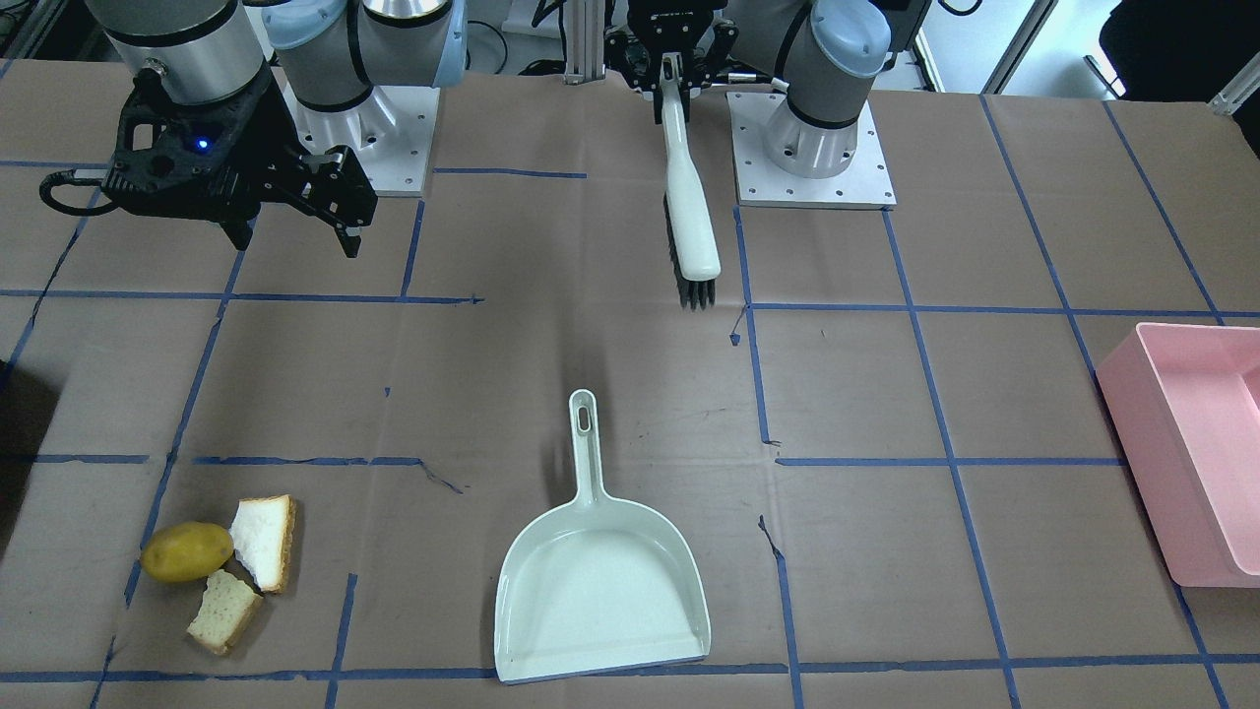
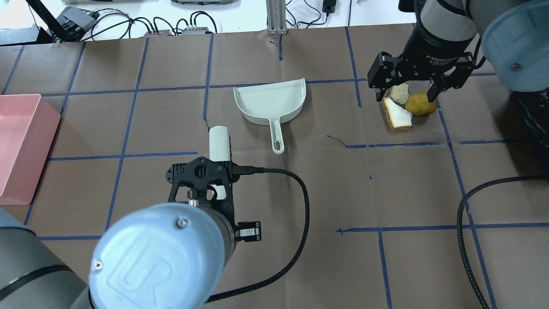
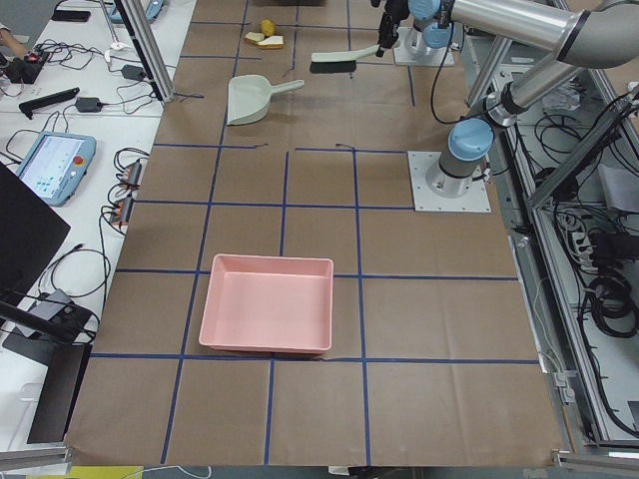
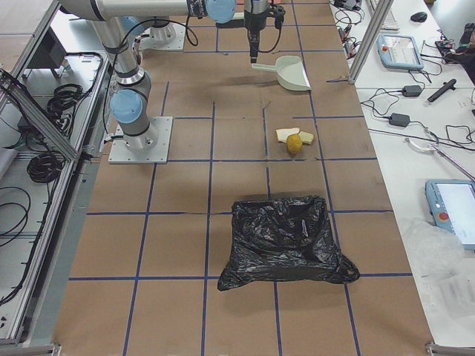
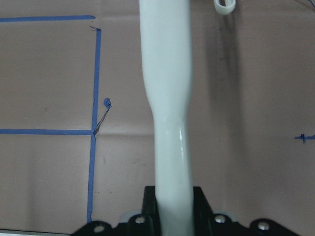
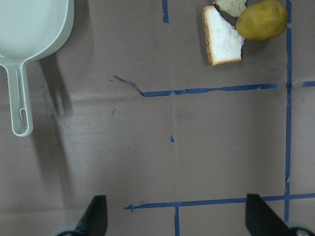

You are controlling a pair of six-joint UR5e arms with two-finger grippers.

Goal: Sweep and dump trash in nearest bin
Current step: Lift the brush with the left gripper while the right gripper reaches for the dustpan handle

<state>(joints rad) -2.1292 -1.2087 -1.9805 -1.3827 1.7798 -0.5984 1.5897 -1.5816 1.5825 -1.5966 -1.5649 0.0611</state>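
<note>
The trash lies together on the brown table: a yellow-brown potato [image 1: 185, 551] [image 2: 421, 104] [image 6: 262, 19] and two bread pieces [image 1: 264, 542] [image 1: 224, 611] [image 6: 224, 37]. My right gripper [image 1: 295, 241] [image 2: 405, 98] [image 6: 177, 221] hangs open and empty, high above the table on the robot's side of the trash. My left gripper [image 1: 669, 64] [image 5: 170, 216] is shut on the white handle of a black-bristled brush [image 1: 686, 207] [image 2: 218, 141] [image 5: 167, 98], held off the table. A pale green dustpan [image 1: 600, 581] [image 2: 270, 101] [image 6: 29, 24] rests flat mid-table, handle toward the robot.
A pink bin [image 1: 1191, 443] [image 2: 17, 146] [image 3: 268, 317] stands at the table's end on my left side. A bin lined with a black bag [image 4: 286, 241] stands at the end on my right, closer to the trash. Blue tape lines cross the table.
</note>
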